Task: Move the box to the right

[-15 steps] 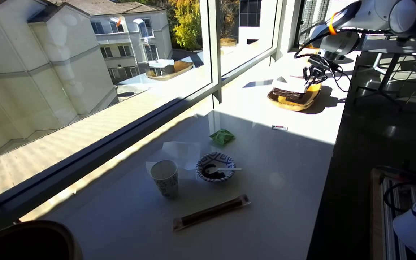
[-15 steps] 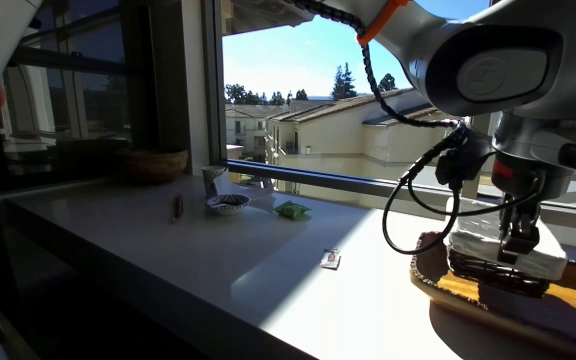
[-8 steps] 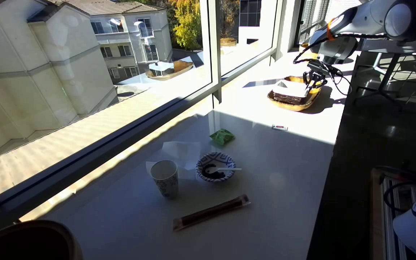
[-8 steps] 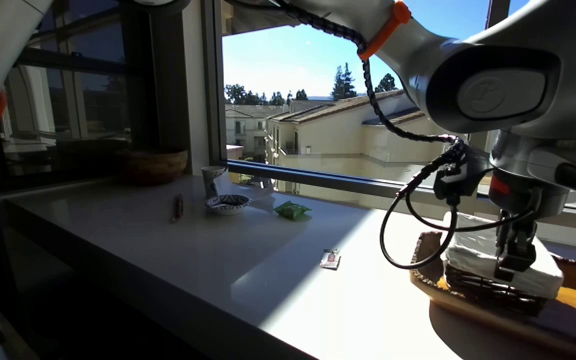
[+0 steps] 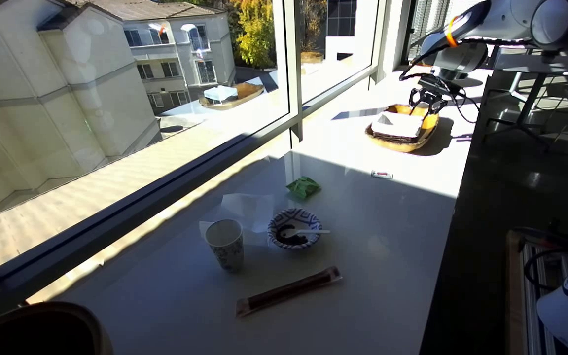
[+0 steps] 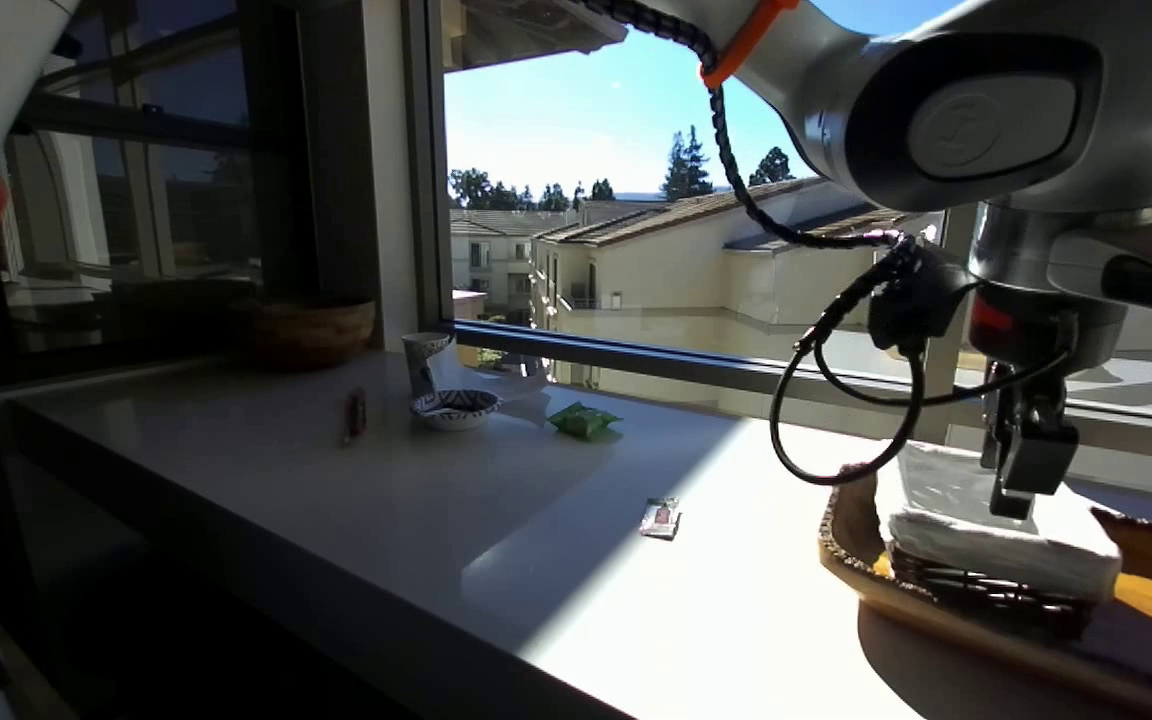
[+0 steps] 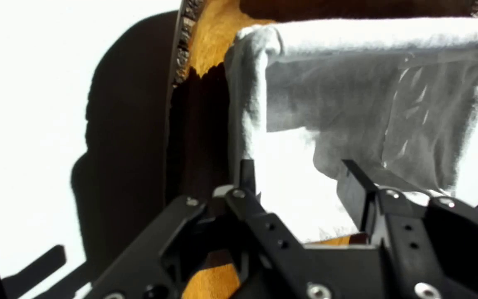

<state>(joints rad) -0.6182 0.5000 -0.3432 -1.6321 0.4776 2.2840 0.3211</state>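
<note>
The box (image 5: 396, 125) is a small dark wicker basket with a whitish-grey cloth lining. It rests inside the orange-yellow wooden dish (image 5: 398, 146), and both also show in an exterior view as the box (image 6: 1006, 555) and the dish (image 6: 936, 622). In the wrist view the box (image 7: 338, 91) lies beneath my gripper (image 7: 298, 164), its grey inside facing up. My gripper is open, its fingers apart with nothing held. In both exterior views the gripper (image 5: 422, 107), also seen hanging here (image 6: 1011, 500), is just above the box. The box's underside is hidden.
A small white packet (image 5: 381, 174) lies near the dish. Further along the table are a green packet (image 5: 303, 187), a patterned bowl with a spoon (image 5: 294, 229), a paper cup (image 5: 225, 245) and a long brown wrapped stick (image 5: 289, 291). Window frames run along one side.
The box has come down from a raised position to rest in the dish. My gripper, earlier on the box's edge, has let go, opened and risen a little above it.
</note>
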